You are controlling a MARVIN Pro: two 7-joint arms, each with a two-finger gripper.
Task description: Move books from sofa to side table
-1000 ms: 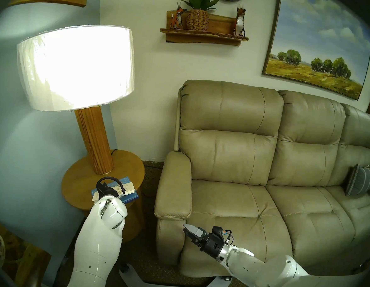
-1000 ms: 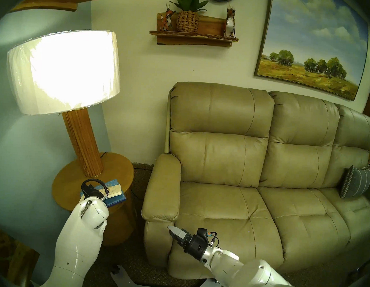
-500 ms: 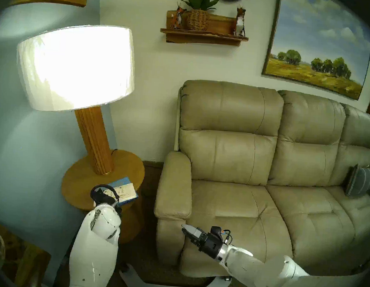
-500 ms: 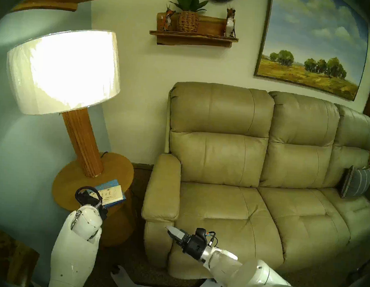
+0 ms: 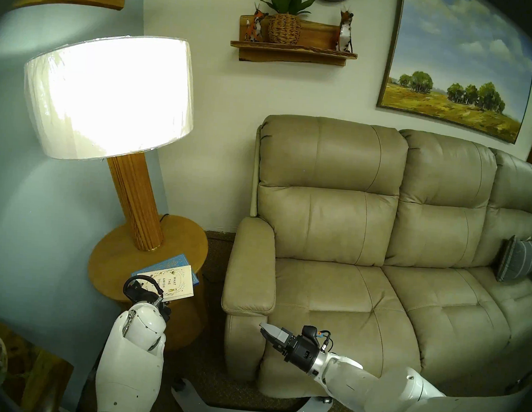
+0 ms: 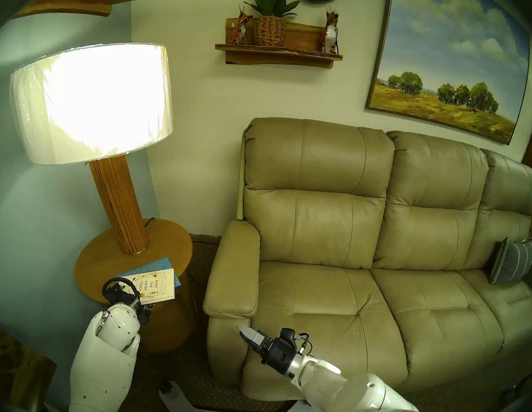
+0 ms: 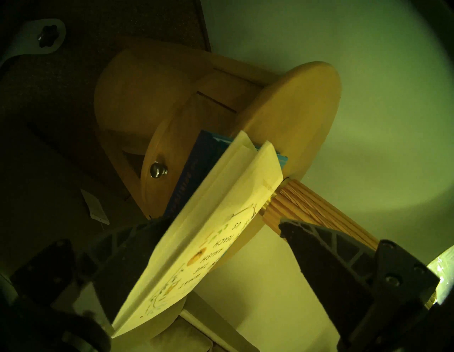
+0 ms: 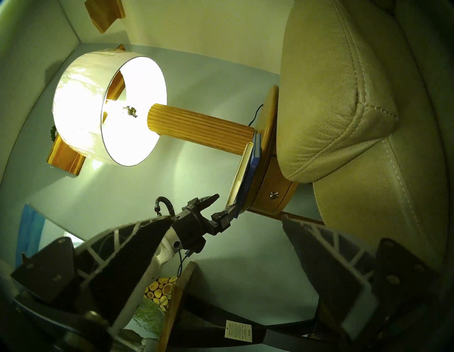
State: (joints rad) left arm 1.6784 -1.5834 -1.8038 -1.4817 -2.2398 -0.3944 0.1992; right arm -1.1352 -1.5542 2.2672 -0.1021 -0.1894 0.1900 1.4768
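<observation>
1. Head stereo left shows both books on the side table: the white book lies on the blue book, just ahead of the left gripper.
2. Its jaws stand wide around the white book's near edge, clamping nothing.
3. No book shows on the sofa; the white book still overhangs the table's edge.
4. Beyond the left gripper rises the lamp, close to the books.
5. Right gripper hangs spread and empty beside the sofa's armrest.

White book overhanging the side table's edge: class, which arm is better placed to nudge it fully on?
Left. The left gripper stands open around the overhanging white book on the side table; the right gripper is by the sofa.
</observation>
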